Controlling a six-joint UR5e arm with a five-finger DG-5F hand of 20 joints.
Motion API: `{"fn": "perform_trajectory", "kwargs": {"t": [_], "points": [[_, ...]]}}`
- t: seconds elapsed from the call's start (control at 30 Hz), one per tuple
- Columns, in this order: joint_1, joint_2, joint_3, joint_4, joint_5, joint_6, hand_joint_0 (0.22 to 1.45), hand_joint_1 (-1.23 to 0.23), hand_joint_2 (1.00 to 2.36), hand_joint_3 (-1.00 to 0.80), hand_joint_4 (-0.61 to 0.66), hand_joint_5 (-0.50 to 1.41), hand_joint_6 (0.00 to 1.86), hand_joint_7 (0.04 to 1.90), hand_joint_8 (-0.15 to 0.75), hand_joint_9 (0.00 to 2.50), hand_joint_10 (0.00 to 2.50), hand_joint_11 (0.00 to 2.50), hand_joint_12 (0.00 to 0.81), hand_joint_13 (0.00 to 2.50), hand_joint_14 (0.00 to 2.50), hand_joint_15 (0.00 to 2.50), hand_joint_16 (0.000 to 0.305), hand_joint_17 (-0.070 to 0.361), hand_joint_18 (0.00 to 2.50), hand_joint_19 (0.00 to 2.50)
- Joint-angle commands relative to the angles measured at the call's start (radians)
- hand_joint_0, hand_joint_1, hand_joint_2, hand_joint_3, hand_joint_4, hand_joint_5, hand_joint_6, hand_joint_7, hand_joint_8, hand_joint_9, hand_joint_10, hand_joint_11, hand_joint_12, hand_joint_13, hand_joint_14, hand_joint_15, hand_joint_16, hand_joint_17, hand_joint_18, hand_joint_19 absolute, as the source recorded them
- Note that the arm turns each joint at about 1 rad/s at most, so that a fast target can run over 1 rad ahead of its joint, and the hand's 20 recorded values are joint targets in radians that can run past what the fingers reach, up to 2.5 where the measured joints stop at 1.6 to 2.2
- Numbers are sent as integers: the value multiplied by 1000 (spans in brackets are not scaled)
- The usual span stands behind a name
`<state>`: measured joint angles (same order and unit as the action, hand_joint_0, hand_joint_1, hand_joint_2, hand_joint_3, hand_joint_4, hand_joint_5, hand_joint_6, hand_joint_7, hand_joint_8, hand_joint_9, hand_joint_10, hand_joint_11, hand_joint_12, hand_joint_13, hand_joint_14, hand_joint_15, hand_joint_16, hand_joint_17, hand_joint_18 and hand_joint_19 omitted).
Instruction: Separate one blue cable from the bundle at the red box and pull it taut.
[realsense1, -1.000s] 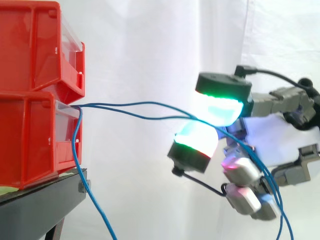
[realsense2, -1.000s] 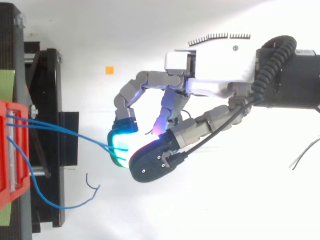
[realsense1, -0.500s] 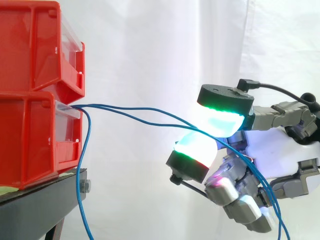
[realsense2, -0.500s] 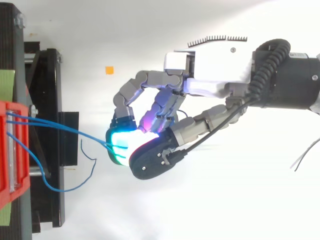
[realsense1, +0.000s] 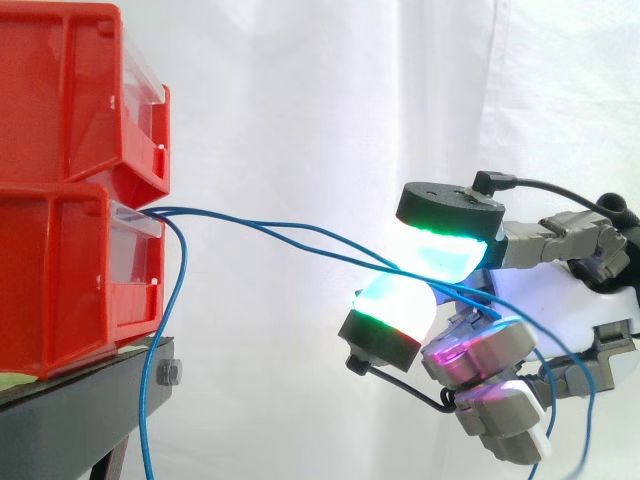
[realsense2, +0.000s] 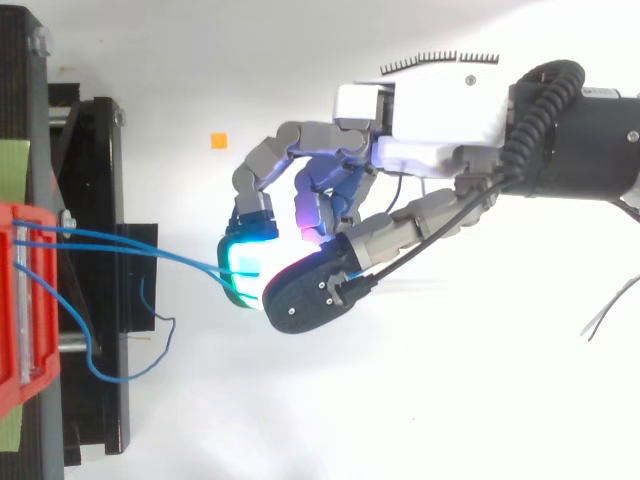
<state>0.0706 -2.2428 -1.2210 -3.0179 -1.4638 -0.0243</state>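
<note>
Two thin blue cables (realsense1: 300, 230) run from the front of the lower red box (realsense1: 60, 280) rightward to my hand (realsense1: 440, 250). The glowing green-white pads (realsense1: 395, 300) of the thumb and a finger pinch both cables together; the other fingers are curled below. Behind the pinch the cables trail down past the palm. From above, the same pair of cables (realsense2: 130, 250) spans from the red box (realsense2: 15, 300) to my hand (realsense2: 430, 110), nearly straight. A third blue cable (realsense1: 160, 350) hangs loose from the box and loops beside the stand (realsense2: 100, 375).
An upper red bin (realsense1: 60, 90) sits stacked on the lower one, both on a black stand (realsense1: 80, 420) at the left. A small orange marker (realsense2: 217, 141) lies on the white surface. A white curtain hangs behind.
The hand has shifted slightly away from the box, keeping its pinch, and its lower fingers have curled in. The loose third cable has swung in toward the stand.
</note>
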Motion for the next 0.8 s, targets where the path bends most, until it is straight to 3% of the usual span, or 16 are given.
{"fn": "perform_trajectory", "kwargs": {"t": [0.0,0.1,0.23,0.3,0.57,0.63,0.67,0.77], "points": [[-5,0,0,-3,-1,0,666,-865,1017,-69,-282,-114,943,1038,276,566,921,971,320,1203,17,1118,38,85,997,824],[-5,2,0,-3,-1,-2,666,-867,1016,-72,-285,-114,942,1039,285,572,711,953,287,1275,8,1265,36,82,1001,830],[-5,0,0,-3,3,-2,667,-868,1016,-76,-272,-115,942,1041,280,565,691,975,276,1325,21,1383,35,78,1007,840],[-5,0,0,-3,2,-2,667,-868,1016,-74,-273,-115,942,1042,284,561,763,967,267,1309,182,1343,34,77,1009,831],[-5,0,0,-3,2,-6,669,-867,1017,-79,-280,-115,942,1031,275,558,805,933,260,1262,432,1321,33,75,1006,845],[-5,0,0,-3,2,-6,671,-868,1016,-84,-283,-115,942,1031,275,550,825,944,263,1192,610,1340,34,76,997,867],[-3,0,0,-3,3,-6,671,-870,1016,-86,-283,-114,942,1025,273,539,850,938,270,1084,864,1256,34,76,980,881],[-5,0,0,-3,3,-6,669,-872,1015,-85,-286,-114,940,1036,276,515,811,890,281,969,882,1220,34,77,935,929]]}}
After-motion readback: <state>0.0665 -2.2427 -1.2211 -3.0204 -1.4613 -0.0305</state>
